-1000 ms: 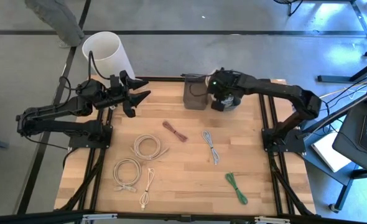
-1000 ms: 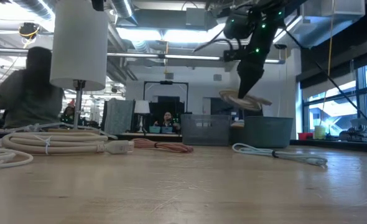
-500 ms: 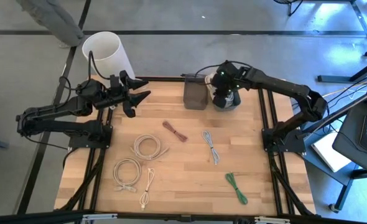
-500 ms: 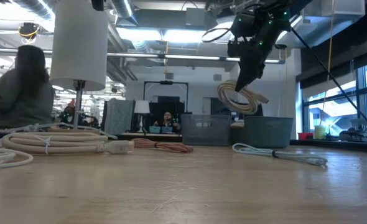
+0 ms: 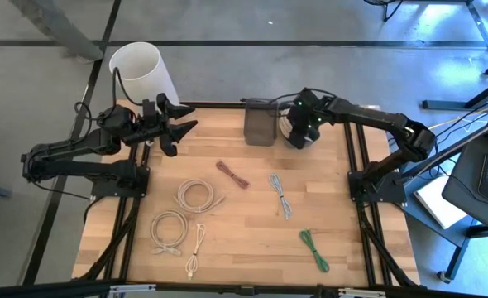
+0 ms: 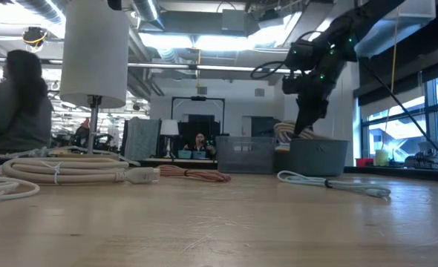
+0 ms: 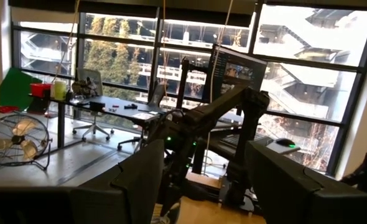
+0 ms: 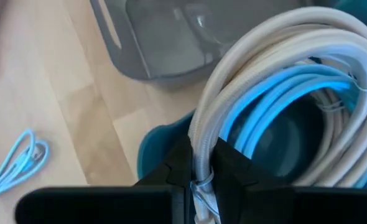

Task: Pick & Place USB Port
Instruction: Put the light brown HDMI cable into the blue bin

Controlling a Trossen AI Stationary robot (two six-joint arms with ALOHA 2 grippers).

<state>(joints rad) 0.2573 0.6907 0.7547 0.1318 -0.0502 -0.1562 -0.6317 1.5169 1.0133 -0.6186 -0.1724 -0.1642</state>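
My right gripper (image 8: pixel 199 168) is shut on a white coiled USB cable (image 8: pixel 283 68) at the table's far right. It holds the coil over a round teal bowl (image 8: pixel 152 146). In the low view the coil (image 6: pixel 287 133) dips behind the bowl's rim (image 6: pixel 319 144), below the gripper (image 6: pixel 302 130). My left gripper (image 5: pixel 182 132) waits open and level above the table's far left corner, holding nothing. My right gripper pinches the bundled strands of the white coil (image 8: pixel 202 140) between its two fingers at one spot on the loop. The fingers slant steeply down from above and lie across the strands. The coil hangs below and ahead of them, its lower part inside the bowl's rim.
A grey bin (image 5: pixel 260 126) stands just left of the bowl. Loose on the table lie two white coils (image 5: pixel 196 195) (image 5: pixel 169 225), a thin white cable (image 5: pixel 194 252), a brown cable (image 5: pixel 232 174), a pale blue one (image 5: pixel 280 194) and a green one (image 5: pixel 314 248).
My right gripper has gone down toward the bowl and a little toward the table's right edge, and it has tipped steeper and rolled. The white coil, which hung clear above the bin and bowl, now sinks behind the bowl's rim.
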